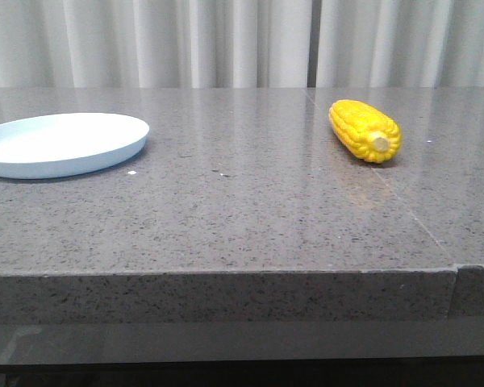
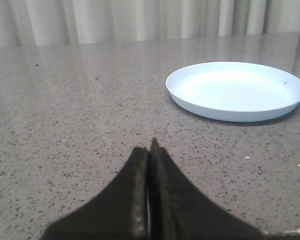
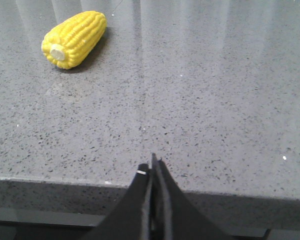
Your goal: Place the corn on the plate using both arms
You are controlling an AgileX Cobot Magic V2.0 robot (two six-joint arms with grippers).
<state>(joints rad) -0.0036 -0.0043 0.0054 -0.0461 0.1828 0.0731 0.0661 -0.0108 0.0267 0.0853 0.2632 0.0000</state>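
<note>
The left gripper (image 2: 150,150) has its fingers pressed together, high over the grey stone table (image 1: 250,218), pointing toward the far edge. The right gripper (image 3: 153,167) is likewise closed on nothing, hanging at the near edge. The plate (image 1: 60,143) sits bare at the left edge. The corn (image 1: 365,130) lies well apart toward the far right, stub end facing the near edge, with open tabletop between.

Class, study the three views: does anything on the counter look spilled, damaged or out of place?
Nothing stands out. The bright yellow corn cob lies intact on the grey speckled stone counter, and the round pale blue plate sits flat and empty, apart from it.
</note>
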